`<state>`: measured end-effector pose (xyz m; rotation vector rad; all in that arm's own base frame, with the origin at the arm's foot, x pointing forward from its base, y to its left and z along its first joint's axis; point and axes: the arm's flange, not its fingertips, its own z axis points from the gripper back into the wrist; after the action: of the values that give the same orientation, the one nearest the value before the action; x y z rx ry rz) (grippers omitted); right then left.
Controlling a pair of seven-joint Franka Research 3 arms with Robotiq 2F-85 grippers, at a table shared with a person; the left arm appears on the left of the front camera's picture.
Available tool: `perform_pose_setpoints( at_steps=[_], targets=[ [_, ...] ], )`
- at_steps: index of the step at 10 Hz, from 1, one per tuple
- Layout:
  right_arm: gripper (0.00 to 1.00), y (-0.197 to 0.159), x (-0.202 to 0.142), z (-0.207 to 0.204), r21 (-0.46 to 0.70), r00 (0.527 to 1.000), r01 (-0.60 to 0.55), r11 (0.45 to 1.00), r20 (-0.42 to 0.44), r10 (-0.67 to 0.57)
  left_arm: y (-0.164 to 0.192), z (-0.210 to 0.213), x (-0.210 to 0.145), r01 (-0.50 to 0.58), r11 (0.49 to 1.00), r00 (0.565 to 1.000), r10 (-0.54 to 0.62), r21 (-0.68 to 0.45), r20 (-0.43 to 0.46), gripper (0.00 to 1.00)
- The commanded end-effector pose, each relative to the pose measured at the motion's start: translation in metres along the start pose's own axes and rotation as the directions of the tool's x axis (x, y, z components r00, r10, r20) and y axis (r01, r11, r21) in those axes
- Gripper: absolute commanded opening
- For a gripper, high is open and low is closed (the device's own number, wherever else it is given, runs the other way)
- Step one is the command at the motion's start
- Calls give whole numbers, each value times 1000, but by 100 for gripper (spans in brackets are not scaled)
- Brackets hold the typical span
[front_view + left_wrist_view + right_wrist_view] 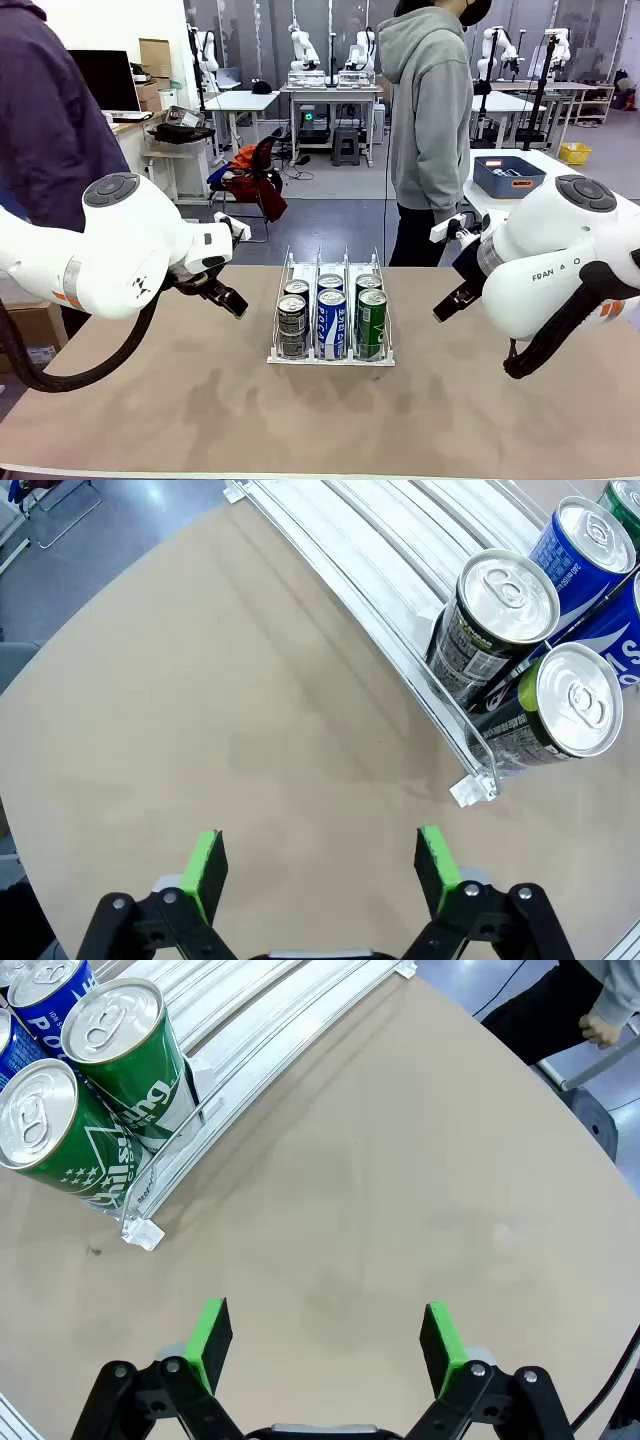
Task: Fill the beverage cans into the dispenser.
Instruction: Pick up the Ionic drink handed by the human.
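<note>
Clear-and-white wire-and-plastic dispenser rack point(330, 359), three narrow lanes, standing mid-way across a tan tabletop point(150, 400). It holds six slim aluminium beverage cans, two per lane at the near end: dark grey cans point(292, 325) left, blue-and-white cans point(331, 322) middle, green cans point(371, 322) right. Left gripper point(320, 845), black with green pads: jaws spread wide, empty, above bare table beside the rack's near left corner. Right gripper point(326, 1318): likewise spread, empty, beside the near right corner.

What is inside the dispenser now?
The dispenser holds six cans, two per lane: dark cans left, blue cans middle, green cans right. Front cans hide the rear ones' lower parts.
</note>
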<state>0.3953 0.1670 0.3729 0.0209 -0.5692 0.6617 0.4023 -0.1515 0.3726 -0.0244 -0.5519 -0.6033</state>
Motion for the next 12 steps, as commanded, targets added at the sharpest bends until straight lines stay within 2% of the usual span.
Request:
perform_pose_setpoints(
  at_steps=[1, 12],
  targets=[
    [100, 0, 0, 0, 0, 1000, 0, 1000, 0, 0, 0, 0, 0, 0, 1000, 1000, 0, 0, 0, 100],
    [100, 0, 0, 0, 0, 1000, 0, 1000, 0, 0, 0, 0, 0, 0, 1000, 1000, 0, 0, 0, 100]
  ],
)
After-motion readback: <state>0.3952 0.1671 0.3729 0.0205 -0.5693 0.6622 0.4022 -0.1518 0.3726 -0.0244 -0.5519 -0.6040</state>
